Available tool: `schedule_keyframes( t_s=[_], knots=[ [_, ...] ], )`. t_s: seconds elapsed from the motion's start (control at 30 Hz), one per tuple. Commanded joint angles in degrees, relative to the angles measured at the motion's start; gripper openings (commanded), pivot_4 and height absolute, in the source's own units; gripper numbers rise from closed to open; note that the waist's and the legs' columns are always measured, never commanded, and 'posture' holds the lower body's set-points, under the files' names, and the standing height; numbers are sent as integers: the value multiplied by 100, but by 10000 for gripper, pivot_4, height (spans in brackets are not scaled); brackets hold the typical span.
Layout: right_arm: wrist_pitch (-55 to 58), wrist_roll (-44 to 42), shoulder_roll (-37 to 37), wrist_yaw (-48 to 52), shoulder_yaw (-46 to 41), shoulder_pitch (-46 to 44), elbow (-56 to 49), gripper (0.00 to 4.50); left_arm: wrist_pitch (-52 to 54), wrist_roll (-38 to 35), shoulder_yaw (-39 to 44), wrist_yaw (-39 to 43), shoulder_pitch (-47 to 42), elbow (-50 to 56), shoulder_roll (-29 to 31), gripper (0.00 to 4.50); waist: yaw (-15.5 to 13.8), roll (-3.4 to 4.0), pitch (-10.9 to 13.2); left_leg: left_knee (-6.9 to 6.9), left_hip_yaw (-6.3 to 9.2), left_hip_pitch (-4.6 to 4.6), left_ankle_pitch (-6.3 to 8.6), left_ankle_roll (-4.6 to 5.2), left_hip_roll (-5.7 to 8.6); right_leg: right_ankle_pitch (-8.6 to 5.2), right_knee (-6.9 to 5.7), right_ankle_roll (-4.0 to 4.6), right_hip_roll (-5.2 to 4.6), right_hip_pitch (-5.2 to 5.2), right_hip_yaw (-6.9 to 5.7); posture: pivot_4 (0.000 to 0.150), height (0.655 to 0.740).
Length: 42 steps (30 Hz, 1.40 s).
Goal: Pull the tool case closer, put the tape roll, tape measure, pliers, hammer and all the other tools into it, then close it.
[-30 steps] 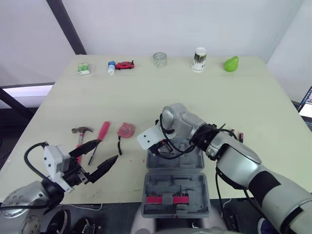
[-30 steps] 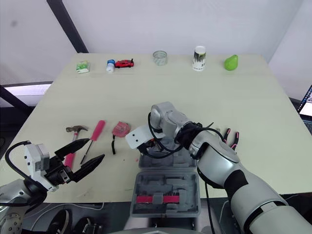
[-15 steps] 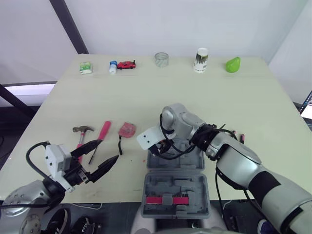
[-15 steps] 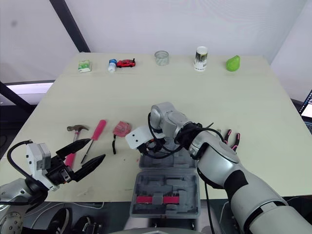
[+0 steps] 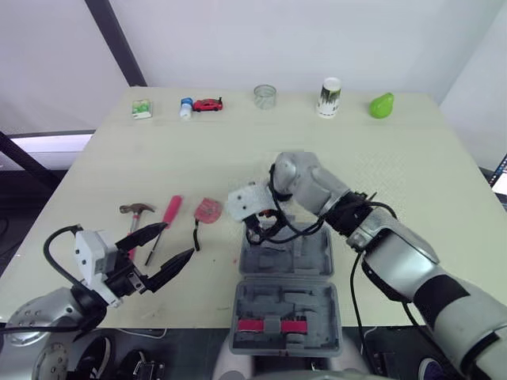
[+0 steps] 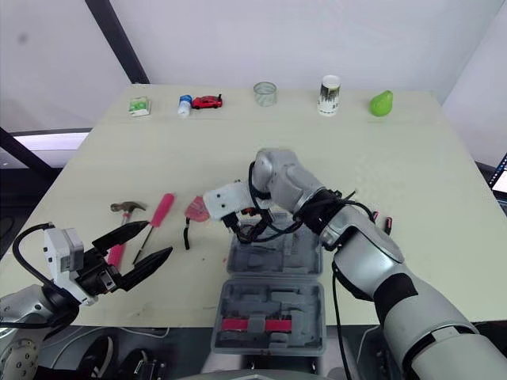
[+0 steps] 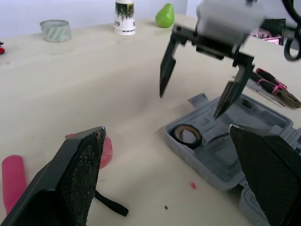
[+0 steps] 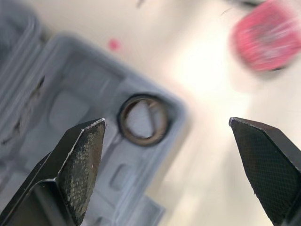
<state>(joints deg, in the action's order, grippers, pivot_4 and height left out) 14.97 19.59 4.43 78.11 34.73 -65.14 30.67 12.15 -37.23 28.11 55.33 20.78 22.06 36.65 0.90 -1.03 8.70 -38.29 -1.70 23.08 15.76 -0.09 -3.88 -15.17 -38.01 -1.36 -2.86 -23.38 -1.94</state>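
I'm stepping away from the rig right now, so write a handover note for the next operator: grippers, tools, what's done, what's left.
Left gripper: fingers open, empty, by the hammer.
Right gripper: fingers open, empty, above the open tool case.
Done: case sits near the robot; tape roll lies in a corner pocket.
Left: tape measure, screwdriver and hammer, on the table left of the case; pliers, right of it; then close the case.
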Motion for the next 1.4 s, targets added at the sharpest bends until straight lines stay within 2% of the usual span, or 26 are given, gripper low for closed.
schedule_keyframes(
  t_s=[0.03,0.13,0.23,0.4,0.47,0.5,0.73,1.13,1.4],
  knots=[
    [509,-447,144,-191,-480,475,-635,40287,-23,-4,26,70,-13,82,99,45000,-2,0,0,0,6,2,0,0,4,-3,0,-2,-1,0,0,1500,7400],
    [618,-748,292,-609,-827,1233,-1184,29483,-14,-9,11,124,-75,9,154,45000,-12,2,0,-5,55,27,-5,-8,27,-5,-1,-5,-1,0,5,1500,7400],
    [783,-1047,194,-1164,-1170,1857,-1614,29483,-10,-15,-21,186,-139,-62,209,45000,-17,2,-1,-9,103,63,-15,-23,56,-14,-1,-20,-2,-10,17,1500,7400],
    [838,-1373,181,-1661,-1354,2625,-1988,29483,-9,-5,-82,255,-281,-176,284,45000,-1,4,-1,-9,117,66,-16,-24,73,-26,-4,-41,-8,-6,30,1500,7400],
    [782,-1438,217,-1840,-1373,2799,-2058,19151,-5,-3,-86,285,-322,-212,309,45000,4,4,0,-10,119,66,-17,-24,75,-27,-4,-42,-9,-3,30,1500,7400],
    [734,-1426,263,-1955,-1374,2888,-2066,15490,0,-7,-87,304,-342,-231,327,45000,-2,4,0,-10,121,66,-17,-24,76,-27,-4,-43,-9,-3,30,1500,7400],
    [432,-1636,217,-2515,-1451,3142,-1852,15490,21,4,-170,450,-473,-336,437,45000,-3,4,-1,-13,125,63,-21,-27,82,-32,-7,-51,-8,2,43,1500,7400],
    [244,-1582,303,-2694,-1196,3298,-1256,15490,124,54,-258,670,-635,-473,669,45000,2,3,-1,-15,98,50,-21,-26,79,-32,-28,-51,-2,-8,79,1500,7400],
    [495,-1505,329,-2772,-1034,3342,-1139,15490,113,106,-271,731,-716,-544,669,45000,9,-1,-3,-12,45,-27,-9,-4,74,-33,-82,-52,7,3,153,1500,7400]
  ],
)
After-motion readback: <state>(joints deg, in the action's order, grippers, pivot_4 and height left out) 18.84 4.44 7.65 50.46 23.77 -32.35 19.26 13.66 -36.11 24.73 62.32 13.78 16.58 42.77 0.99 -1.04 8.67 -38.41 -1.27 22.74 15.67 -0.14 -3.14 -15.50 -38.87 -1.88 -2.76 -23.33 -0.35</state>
